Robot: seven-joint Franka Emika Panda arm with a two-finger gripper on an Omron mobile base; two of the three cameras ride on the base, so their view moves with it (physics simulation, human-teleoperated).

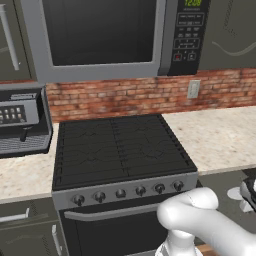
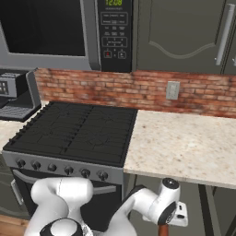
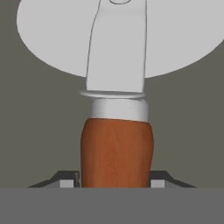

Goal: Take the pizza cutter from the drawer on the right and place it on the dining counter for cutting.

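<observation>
A black stove [image 1: 120,150] stands against a red brick wall [image 2: 138,90], under a microwave [image 1: 115,35]. A beige speckled worktop [image 2: 184,145] lies beside it.

Lighting: even, diffuse, moderately bright in all 3 views; no single source discernible. Shadows: faint, soft shading under the microwave [image 1: 100,37] and along the brick wall [image 2: 138,90]; no hard cast shadows on the bench [image 2: 184,143]. Glare: none on the stove top [image 1: 120,147], which reads flat matte black; a mild pale sheen on the robot arm [image 1: 200,215]. Sharpness: rendered, slightly soft and pixelated, with jagged edges on the stove knobs. Distortion: no edge bending evident. Hand view: the pizza cutter [image 3: 117,148] sits very close, evenly lit, with smooth wood grain and a flat grey blade without highlights.
</observation>
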